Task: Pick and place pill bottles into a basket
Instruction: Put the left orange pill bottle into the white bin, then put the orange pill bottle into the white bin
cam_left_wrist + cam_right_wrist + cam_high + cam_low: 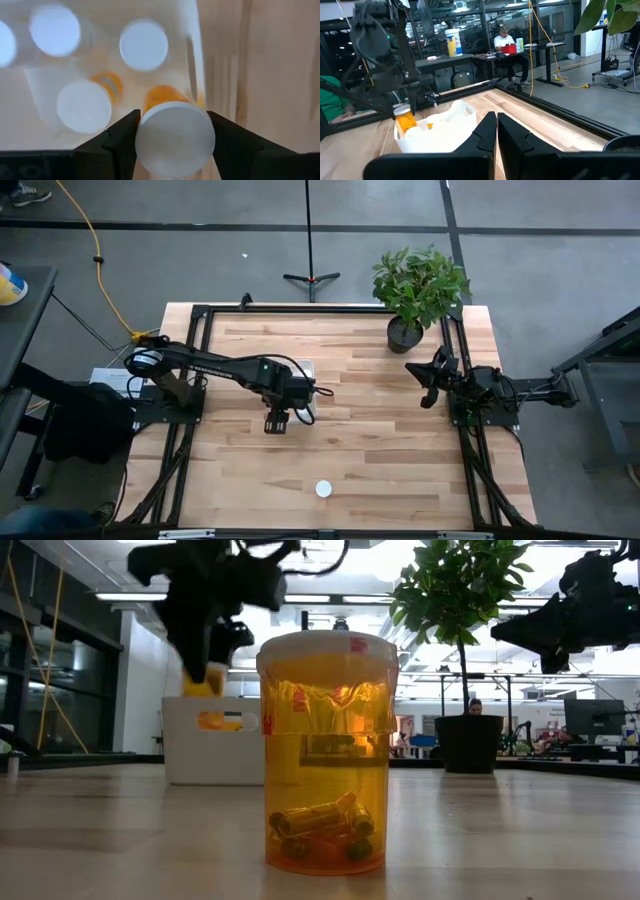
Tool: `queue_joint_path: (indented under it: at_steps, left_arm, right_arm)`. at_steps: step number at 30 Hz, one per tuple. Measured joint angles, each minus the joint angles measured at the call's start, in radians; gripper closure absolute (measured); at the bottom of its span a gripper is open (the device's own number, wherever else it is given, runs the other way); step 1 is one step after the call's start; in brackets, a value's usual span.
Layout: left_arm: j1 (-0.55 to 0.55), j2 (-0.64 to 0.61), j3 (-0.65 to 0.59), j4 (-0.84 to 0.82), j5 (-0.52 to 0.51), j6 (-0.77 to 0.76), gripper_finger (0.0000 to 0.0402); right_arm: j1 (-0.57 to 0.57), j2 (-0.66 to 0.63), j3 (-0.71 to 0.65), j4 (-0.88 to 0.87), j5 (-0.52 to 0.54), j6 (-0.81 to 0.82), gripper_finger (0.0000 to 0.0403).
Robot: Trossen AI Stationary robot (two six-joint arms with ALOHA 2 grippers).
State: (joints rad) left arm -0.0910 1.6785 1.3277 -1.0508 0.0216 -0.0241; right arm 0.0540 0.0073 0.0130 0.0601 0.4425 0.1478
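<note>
Orange bottle [172, 132] was pinched by its white cap in the left gripper [277, 421], hovering over the basket [462, 117] rim. Release there risked it clipping the wall and toppling out. Right gripper [496, 131] sat pressed together, parked by the plant [420, 285]. One bottle [323, 489] stood alone near the table's front edge.

Potted plant [420, 290] at table [380, 450] corner

A light wooden plank worktop [370, 440] in a black metal frame carries three things. A white translucent rectangular plastic basket [212, 740] sits near its middle, a dark pot with a leafy green plant [405, 333] at the far right, and an orange white-capped pill bottle [323, 489] stands alone near the front edge.
</note>
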Motion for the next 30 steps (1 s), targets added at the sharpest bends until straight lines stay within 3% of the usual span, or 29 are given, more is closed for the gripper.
queue_joint_path:
  at_steps: [8,17,25,30]
  left_arm:
    - [0.0,0.081,-0.016,0.02,-0.002,0.004,0.0124]
    - [-0.001,0.101,-0.013,0.014,-0.005,0.018,0.0132]
    - [-0.001,0.077,0.111,-0.122,-0.034,0.012,0.0122]
    - [-0.031,0.072,0.196,-0.066,0.072,-0.009,0.0122]
  right_arm:
    - [0.0,0.012,0.0,0.001,0.001,0.0,0.0396]
    - [0.0,0.011,0.0,0.004,0.0,0.0,0.0396]
    - [0.0,0.012,0.0,0.001,0.0,0.0,0.0396]
    - [0.0,0.012,0.0,0.001,0.0,0.0,0.0396]
